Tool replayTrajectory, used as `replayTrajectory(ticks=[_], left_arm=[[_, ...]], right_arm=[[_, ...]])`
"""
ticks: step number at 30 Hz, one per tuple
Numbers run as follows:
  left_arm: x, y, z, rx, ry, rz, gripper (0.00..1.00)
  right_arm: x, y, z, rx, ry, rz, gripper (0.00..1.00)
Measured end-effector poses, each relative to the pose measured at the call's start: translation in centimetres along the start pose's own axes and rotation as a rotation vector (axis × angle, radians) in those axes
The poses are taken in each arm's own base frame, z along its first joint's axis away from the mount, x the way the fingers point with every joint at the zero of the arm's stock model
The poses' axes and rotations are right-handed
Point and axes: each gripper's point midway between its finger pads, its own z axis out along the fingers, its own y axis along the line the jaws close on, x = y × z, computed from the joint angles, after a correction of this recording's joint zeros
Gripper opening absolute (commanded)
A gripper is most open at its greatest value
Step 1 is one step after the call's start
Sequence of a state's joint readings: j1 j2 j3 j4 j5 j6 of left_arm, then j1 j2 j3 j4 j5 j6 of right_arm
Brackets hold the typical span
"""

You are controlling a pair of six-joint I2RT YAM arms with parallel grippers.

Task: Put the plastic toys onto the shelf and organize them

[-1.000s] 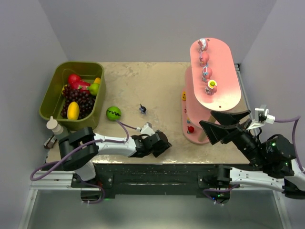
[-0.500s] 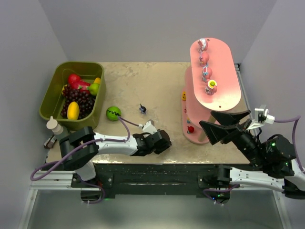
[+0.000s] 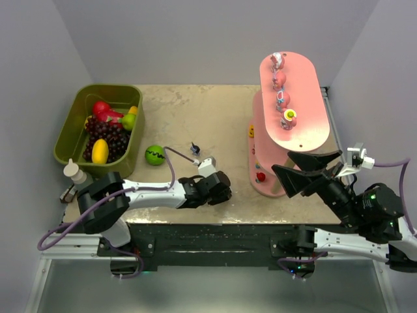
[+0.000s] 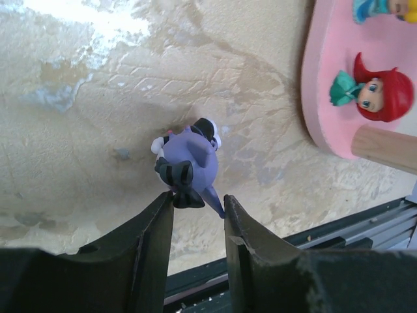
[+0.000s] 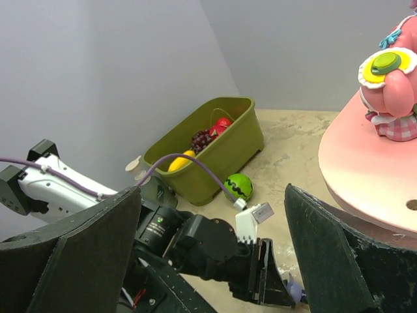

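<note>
Purple figurine is pinched at its dark base by my left pincer, near the pink shelf. My right pincer hangs spread wide, gripping nothing.

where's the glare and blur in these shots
Left wrist view: glare washes out the table at top left, the purple figurine is sharp with a soft shadow to its upper left, the red-haired figurine looks slightly blurred. Right wrist view: the yellow-hatted pink figurine is a bit soft. Top view: even light but for some glare along the table's front edge.
</note>
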State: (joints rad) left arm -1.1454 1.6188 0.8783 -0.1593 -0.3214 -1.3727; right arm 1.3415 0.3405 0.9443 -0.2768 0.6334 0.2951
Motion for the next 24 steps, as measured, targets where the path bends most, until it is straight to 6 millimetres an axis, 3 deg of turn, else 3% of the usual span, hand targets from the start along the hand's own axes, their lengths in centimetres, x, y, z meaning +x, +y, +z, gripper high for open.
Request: replayTrajectory(ticks=[12, 16, 24], left_arm=[[-6.2, -4.9, -5.5, 0.190, 0.002, 0.011, 0.28], [-7.5, -6.3, -6.9, 0.222, 0.021, 0.030, 0.28], [-9.7, -11.8, -11.3, 0.346, 0.032, 0.095, 0.28]], right_arm=[[-1.0, 0.2, 0.0, -0.002, -0.019, 0.007, 0.94], [-1.0, 0.2, 0.0, -0.002, -0.021, 0.008, 0.94], [-1.1, 0.3, 0.0, -0.003, -0.025, 0.010, 0.94]])
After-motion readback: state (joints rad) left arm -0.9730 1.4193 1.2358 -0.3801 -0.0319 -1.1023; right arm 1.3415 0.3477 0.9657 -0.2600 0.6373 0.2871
